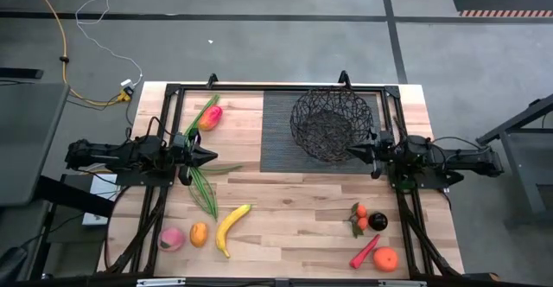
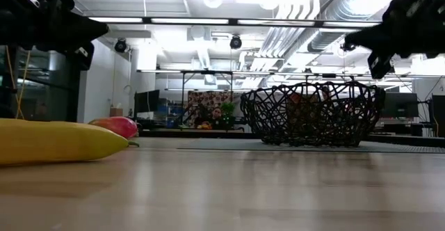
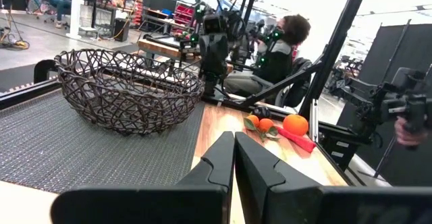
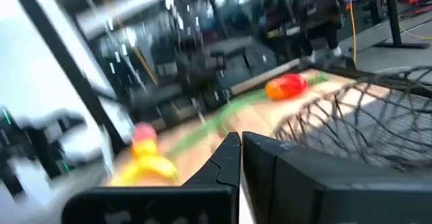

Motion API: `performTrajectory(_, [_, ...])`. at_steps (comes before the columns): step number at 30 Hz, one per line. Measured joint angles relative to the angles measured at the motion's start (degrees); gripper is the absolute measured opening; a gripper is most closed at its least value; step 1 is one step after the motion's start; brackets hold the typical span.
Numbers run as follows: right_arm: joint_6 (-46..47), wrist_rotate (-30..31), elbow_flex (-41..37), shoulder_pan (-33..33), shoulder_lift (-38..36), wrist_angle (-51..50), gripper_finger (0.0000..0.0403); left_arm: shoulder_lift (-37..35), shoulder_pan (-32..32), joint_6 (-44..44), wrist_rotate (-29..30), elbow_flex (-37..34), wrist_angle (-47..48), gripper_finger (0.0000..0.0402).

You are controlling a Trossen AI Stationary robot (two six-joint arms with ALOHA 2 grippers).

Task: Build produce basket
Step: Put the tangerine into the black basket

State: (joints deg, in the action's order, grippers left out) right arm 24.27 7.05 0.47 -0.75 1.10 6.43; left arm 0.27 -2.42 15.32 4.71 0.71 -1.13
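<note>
The black wire basket stands with its bottom on a dark ribbed mat at the table's far middle. My right gripper is shut and level, hanging above the basket's near right rim. My left gripper is shut and level at the left, above long green stalks. A mango lies far left. A banana, a peach and a small yellow-orange fruit lie near left. Small oranges, a dark plum, a red chili and an orange lie near right.
Black frame rails run along the table's left and right sides. The bare wooden top between the two fruit groups is free. A person sits beyond the table's right side, seen in the left wrist view.
</note>
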Motion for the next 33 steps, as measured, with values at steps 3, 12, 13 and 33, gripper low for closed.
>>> performTrajectory(3, [7.22, 1.79, 0.0, -0.02, 0.0, 8.28, 0.0, 0.0, -0.01, -0.03, -0.01, 0.01, 0.01, 0.0003])
performTrajectory(12, [5.33, -2.32, 13.13, 0.29, 7.11, 5.68, 0.0, 0.0, -0.01, -0.01, -0.02, 0.0, 0.02, 0.0003])
performTrajectory(13, [4.32, -2.56, 16.02, 0.51, 9.01, 1.13, 0.0, -0.01, -0.01, 0.03, 0.0, 0.0, 0.02, 0.0003])
performTrajectory(33, [-4.77, -1.07, 36.17, 6.12, 38.61, -13.51, 0.0024, 0.0, 0.0, 0.02, 0.88, 0.0, -0.16, 0.0003])
